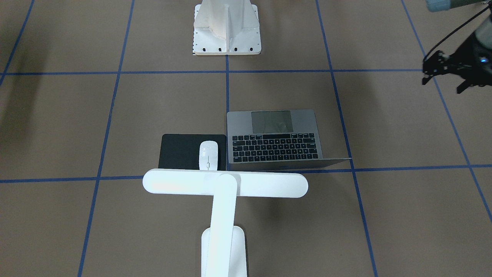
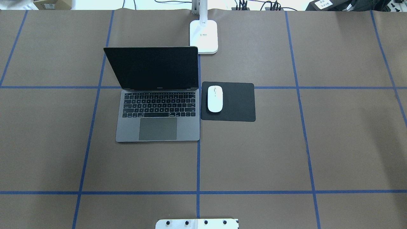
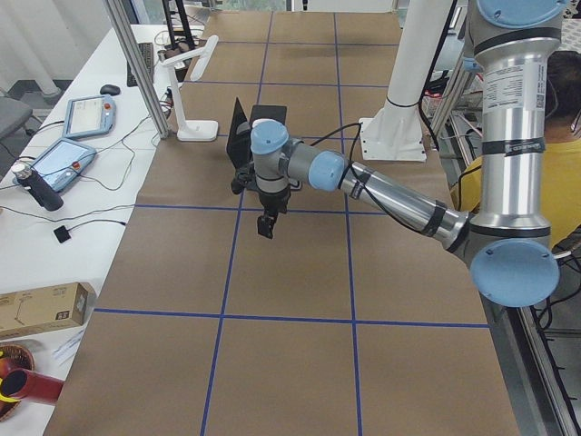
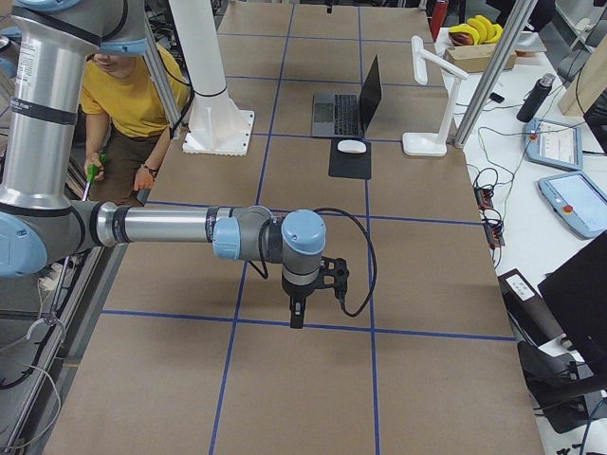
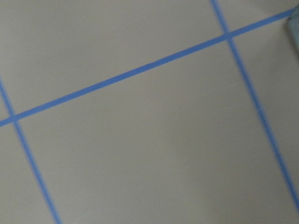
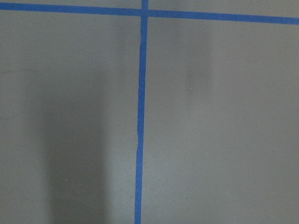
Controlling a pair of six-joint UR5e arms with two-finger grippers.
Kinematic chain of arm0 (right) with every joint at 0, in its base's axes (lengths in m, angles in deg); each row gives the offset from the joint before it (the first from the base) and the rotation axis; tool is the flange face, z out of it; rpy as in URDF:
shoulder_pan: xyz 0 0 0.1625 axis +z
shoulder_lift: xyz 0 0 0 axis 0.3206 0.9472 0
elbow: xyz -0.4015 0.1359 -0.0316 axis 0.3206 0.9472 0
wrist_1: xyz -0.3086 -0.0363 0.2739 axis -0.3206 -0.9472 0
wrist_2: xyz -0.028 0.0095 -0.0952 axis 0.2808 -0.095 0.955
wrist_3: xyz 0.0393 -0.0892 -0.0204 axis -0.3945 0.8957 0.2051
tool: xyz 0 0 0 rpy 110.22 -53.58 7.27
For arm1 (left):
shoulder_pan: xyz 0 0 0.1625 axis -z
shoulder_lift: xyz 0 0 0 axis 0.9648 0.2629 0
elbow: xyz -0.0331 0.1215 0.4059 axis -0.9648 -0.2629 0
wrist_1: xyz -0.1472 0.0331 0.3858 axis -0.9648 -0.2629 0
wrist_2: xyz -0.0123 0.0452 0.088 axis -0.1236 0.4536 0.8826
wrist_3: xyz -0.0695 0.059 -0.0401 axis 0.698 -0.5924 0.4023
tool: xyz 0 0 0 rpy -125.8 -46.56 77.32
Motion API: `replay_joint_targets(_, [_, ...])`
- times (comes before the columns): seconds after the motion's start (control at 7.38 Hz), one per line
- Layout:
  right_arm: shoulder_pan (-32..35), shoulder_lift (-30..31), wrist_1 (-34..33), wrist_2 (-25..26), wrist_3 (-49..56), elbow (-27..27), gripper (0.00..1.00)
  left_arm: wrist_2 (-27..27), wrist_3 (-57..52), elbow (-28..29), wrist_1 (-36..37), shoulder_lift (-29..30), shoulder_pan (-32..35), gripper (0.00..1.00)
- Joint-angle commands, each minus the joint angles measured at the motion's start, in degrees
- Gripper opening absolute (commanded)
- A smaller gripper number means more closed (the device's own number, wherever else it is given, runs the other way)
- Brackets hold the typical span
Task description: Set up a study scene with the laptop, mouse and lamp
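Study arrangement on a brown paper-covered table [image 2: 349, 143] marked with a blue tape grid. The slim space-grey metal laptop [image 2: 158, 127] lies open, its dark screen lid raised towards the far edge. Just beside it, on the robot's right, is a flat black rectangular mat [image 2: 238, 105], which carries the small white oval mouse [image 2: 215, 99] near its laptop-side edge. The white desk lamp [image 1: 225, 184] stands behind both, with its rounded base by the far table edge and its bar head crossing above them. The left gripper [image 3: 264, 227] and right gripper [image 4: 296, 318] point down over bare paper, well apart from these things. Both are wide open, the left being blurred at the frame edge. A white ribbed metal pedestal [image 1: 226, 29] stands at the robot's side.
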Motion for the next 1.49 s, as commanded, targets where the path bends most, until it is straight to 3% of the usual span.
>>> replay_joint_targets(0.0, [0.0,-0.04,0.0,0.0,0.07,0.01,1.0,-0.94,-8.87,1.35,-0.31,-8.93,9.48,1.0])
replay_joint_targets(0.41, [0.0,-0.13,0.0,0.0,-0.02,-0.16,1.0,-0.58,-8.03,4.07,-0.23,-8.53,11.27,1.0])
replay_joint_targets(1.36, [0.0,-0.57,1.76,0.09,0.07,-0.6,1.0,-0.94,-8.55,4.07,-0.32,-7.91,11.35,1.0])
